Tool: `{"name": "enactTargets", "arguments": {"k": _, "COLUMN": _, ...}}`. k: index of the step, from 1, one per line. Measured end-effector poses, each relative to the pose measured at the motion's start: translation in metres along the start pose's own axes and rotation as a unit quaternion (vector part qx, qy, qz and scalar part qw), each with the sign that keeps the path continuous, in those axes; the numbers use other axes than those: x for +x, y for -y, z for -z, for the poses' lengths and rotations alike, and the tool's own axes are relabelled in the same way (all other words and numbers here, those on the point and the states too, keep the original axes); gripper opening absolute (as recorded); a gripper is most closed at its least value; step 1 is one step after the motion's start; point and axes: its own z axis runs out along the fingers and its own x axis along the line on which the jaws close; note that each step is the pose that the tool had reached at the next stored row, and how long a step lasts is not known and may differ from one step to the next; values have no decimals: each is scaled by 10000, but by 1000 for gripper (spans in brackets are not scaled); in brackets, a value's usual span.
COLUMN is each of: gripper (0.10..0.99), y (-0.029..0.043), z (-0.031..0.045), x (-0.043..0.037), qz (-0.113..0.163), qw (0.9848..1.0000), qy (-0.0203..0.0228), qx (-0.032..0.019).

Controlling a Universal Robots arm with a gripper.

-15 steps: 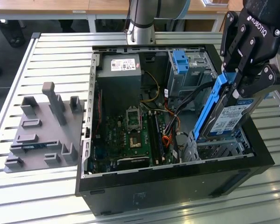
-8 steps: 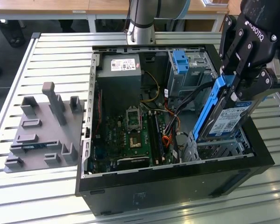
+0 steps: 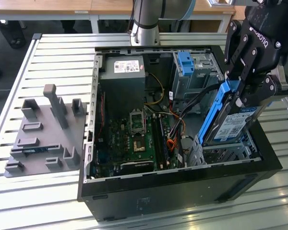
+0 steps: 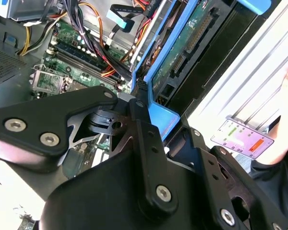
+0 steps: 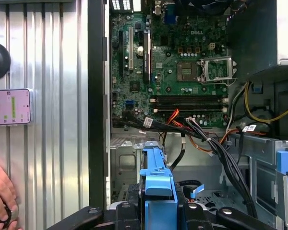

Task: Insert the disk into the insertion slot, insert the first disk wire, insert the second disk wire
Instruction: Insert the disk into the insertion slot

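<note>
**Gripper.** In the exterior view the gripper (image 3: 240,95) is closed to a narrow gap on the disk (image 3: 229,125), its fingers clamping the upper end of the blue carrier. The disk hangs about upright with its label outward. Its lower end sits at the top of the insertion slot (image 3: 228,152); contact cannot be judged.

**Setting, from the exterior view's left.** A grey fixture plate (image 3: 43,134) lies on the slatted table (image 3: 62,52). Next comes the open computer case (image 3: 182,184) with its motherboard (image 3: 134,139), then the taller cage (image 3: 194,76), then the held disk.

**Other views.** The second wrist view shows the disk's green circuit-board underside (image 4: 182,45). The first wrist view shows a person's hand (image 5: 1,191) and a phone-like device (image 5: 9,106) on the table beside the case.

**Pose.** The arm (image 3: 144,21) stands behind the case, and the gripper points almost straight down over the case's right side.
</note>
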Motion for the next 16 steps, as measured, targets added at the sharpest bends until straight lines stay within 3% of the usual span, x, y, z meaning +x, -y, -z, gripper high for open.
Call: {"name": "enactTargets", "arguments": {"k": 16, "gripper": 365, "y": 1, "z": -54, "x": 1, "qz": 0, "qw": 10000, "qy": 2, "qx": 0}}
